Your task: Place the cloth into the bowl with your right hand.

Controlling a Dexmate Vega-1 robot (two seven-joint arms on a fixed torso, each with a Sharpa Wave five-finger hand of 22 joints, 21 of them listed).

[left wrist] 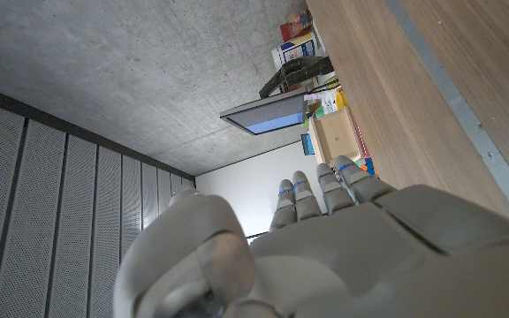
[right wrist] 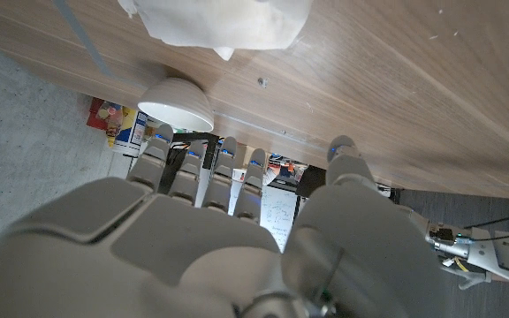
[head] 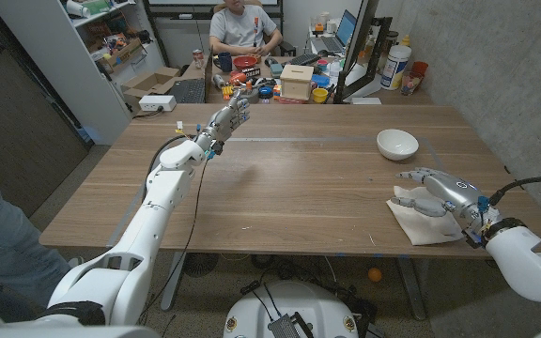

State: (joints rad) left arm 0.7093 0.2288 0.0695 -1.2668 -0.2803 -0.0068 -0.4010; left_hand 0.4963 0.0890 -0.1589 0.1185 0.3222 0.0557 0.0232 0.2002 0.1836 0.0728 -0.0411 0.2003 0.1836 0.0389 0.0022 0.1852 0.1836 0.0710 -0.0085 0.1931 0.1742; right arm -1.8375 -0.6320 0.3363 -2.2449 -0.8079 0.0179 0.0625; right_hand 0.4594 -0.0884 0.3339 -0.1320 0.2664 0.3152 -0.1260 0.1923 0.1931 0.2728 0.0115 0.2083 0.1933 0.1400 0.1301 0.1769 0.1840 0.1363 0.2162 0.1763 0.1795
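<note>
Near the wooden table's (head: 280, 178) right edge: crumpled white cloth (head: 419, 223) lying flat, round white bowl (head: 397, 144) farther back, apart from it.
Right hand (head: 437, 191) over the cloth, fingers spread, grasping nothing; left hand (head: 230, 116) raised near the far edge, fingers straight, released.

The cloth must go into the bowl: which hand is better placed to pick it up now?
The right hand. It is over the cloth at the table's right side, with the bowl just beyond it. The left hand is raised far across the table, near the far edge, holding nothing.
</note>
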